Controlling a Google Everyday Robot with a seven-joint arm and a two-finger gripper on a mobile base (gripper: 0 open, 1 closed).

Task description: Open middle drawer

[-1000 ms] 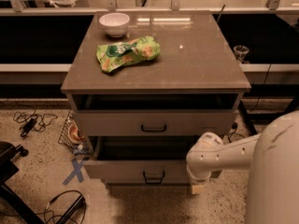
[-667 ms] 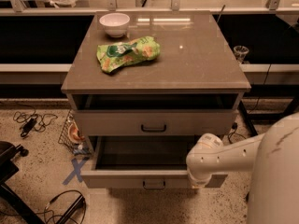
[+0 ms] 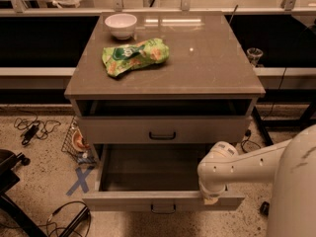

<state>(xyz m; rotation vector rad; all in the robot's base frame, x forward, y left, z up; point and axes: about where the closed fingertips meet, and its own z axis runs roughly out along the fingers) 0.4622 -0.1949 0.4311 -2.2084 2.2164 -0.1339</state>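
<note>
The middle drawer [image 3: 163, 200] is a wide grey-taupe drawer with a low flat front and a small black bar handle [image 3: 163, 209]. It stands pulled far out of the cabinet [image 3: 163, 90] and shows a plain grey, empty inside [image 3: 148, 169]. My white arm [image 3: 232, 164] reaches in from the right. My gripper [image 3: 211, 199] points down at the top edge of the drawer front, right of the handle, and is mostly hidden behind the wrist. The drawer above [image 3: 163, 130], with the same handle, is only slightly out.
A white bowl [image 3: 121, 24] and a green snack bag [image 3: 134, 56] lie on the cabinet top. A wire basket [image 3: 76, 142] and cables [image 3: 34, 128] are on the floor to the left, with blue tape [image 3: 80, 180]. My white body [image 3: 296, 191] fills the lower right.
The middle drawer has slid further out toward the camera. My arm and gripper have drawn back with its front edge.
</note>
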